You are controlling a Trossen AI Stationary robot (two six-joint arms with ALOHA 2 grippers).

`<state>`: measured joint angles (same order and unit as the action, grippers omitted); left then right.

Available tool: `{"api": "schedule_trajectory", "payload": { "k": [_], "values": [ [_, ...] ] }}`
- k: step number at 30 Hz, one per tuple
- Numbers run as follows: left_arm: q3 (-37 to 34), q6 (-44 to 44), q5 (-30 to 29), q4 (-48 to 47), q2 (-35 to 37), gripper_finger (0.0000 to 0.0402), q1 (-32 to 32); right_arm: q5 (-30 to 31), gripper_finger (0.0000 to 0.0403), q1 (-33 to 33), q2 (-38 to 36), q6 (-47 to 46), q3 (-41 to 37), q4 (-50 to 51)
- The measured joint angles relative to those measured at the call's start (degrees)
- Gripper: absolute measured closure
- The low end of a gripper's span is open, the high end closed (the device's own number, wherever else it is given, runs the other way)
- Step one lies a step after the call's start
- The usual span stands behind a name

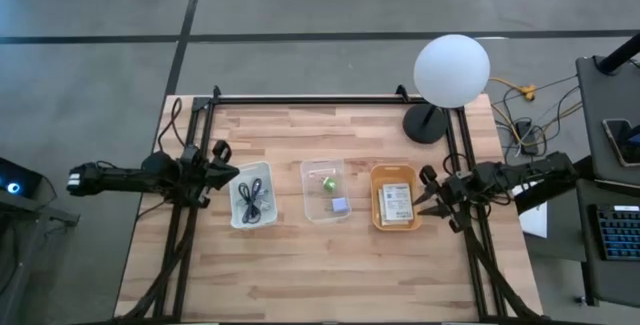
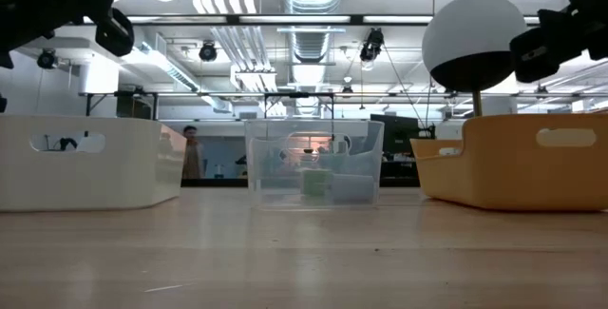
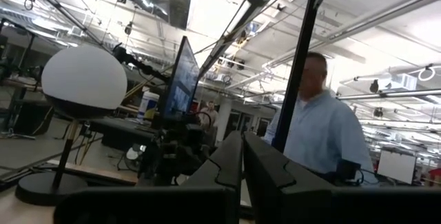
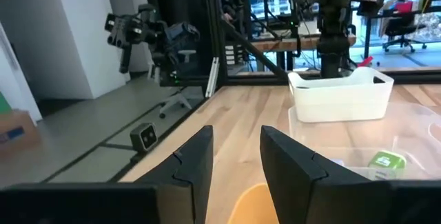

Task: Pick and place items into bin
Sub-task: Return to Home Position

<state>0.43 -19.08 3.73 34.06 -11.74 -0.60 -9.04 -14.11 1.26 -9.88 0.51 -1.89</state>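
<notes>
Pale wooden worktop [image 1: 300, 265] fills the high view, with three containers in a row across its middle. A white plastic tray [image 1: 266, 177] at the left holds coiled black cables [image 1: 251, 201], their drawn-out loops lying lengthways along the tray. A clear plastic tray [image 1: 308, 197] in the middle holds a small green piece [image 1: 328, 182] and a lavender cube [image 1: 340, 205], set apart from each other. A yellow plastic bin [image 1: 376, 205] at the right holds white printed flat packets [image 1: 396, 202]. They lie printed face up, with their long axis along the bin's long side, pointing toward the edge where a white globe lamp [image 1: 452, 69] stands. The left hand [image 1: 228, 174] hangs just beside the white tray's outer side. The right hand [image 1: 426, 201] hangs just beside the bin's outer side.

From worktop height, the three containers stand side by side, white, clear, yellow. The green piece and the lavender cube show through the clear wall, and both arms hang dark in the upper corners.

The left wrist view shows the left hand clenched and empty, with only a slit between its fingers. Beyond it are the lamp and a person [image 3: 320, 131] in a light blue shirt.

The right wrist view shows the right hand released and empty, fingers apart above the bin's rim. The green piece and the white tray lie beyond it.
</notes>
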Motion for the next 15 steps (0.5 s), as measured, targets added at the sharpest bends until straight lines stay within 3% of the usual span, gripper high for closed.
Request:
{"api": "schedule_trajectory", "payload": {
  "k": [15],
  "values": [
    [0.0,0.0,0.0,0.0,-0.1,0.0402,0.0,0.0,0.0294,0.0,0.0,-0.3,0.0,0.0]
  ]
}}
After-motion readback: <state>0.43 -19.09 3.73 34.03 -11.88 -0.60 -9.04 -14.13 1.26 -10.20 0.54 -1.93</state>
